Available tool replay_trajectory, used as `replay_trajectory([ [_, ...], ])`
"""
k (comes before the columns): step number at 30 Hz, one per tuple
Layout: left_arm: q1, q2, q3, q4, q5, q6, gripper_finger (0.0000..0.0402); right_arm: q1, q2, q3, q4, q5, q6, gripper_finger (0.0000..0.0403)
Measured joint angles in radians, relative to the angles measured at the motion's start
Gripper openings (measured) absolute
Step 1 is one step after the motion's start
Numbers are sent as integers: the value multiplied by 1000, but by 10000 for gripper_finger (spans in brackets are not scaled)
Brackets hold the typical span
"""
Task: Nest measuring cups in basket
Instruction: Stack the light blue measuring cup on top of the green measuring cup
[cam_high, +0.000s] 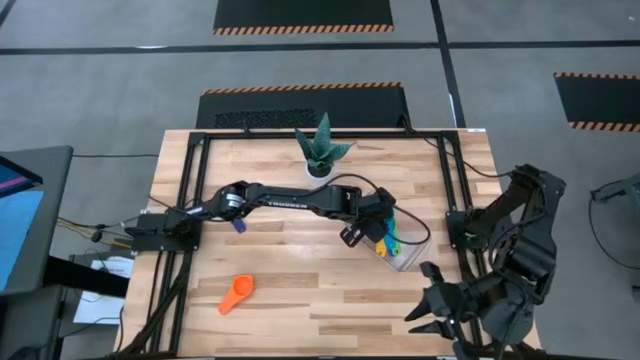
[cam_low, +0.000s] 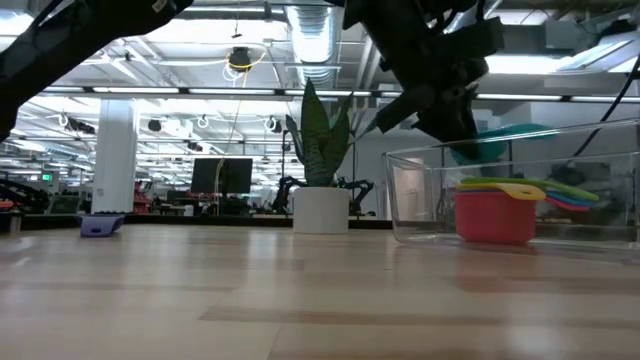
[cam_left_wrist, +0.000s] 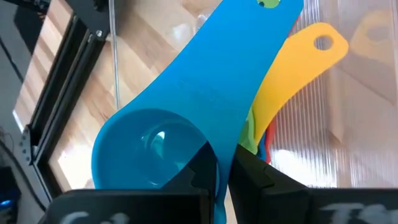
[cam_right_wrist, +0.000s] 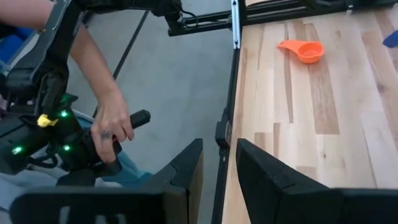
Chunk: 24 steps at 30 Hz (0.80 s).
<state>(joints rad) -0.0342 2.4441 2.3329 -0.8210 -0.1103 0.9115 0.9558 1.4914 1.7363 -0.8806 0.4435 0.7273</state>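
Wooden table (cam_high: 300, 260), left hand (cam_left_wrist: 224, 171) pinching blue cup (cam_left_wrist: 146, 146), partly seen overhead

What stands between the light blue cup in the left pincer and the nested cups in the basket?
Nothing visible does. The left pincer holds the light blue cup just above the open basket. In the low view only free space lies between that cup and the nested cups below it.

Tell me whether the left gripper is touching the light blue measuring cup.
Touching. In the left wrist view the left gripper has its dark fingers pinched on the edge of the light blue cup, with no gap visible.
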Motion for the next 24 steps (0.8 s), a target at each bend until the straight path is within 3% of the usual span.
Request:
replay_trajectory([
  [19, -22, 12, 0, 19, -11, -18, 26, 0, 0, 0, 0, -1, 35, 120],
  [24, -20, 12, 0, 23, -15, -57, 52, 0, 0, 0, 0, -1, 35, 120],
])
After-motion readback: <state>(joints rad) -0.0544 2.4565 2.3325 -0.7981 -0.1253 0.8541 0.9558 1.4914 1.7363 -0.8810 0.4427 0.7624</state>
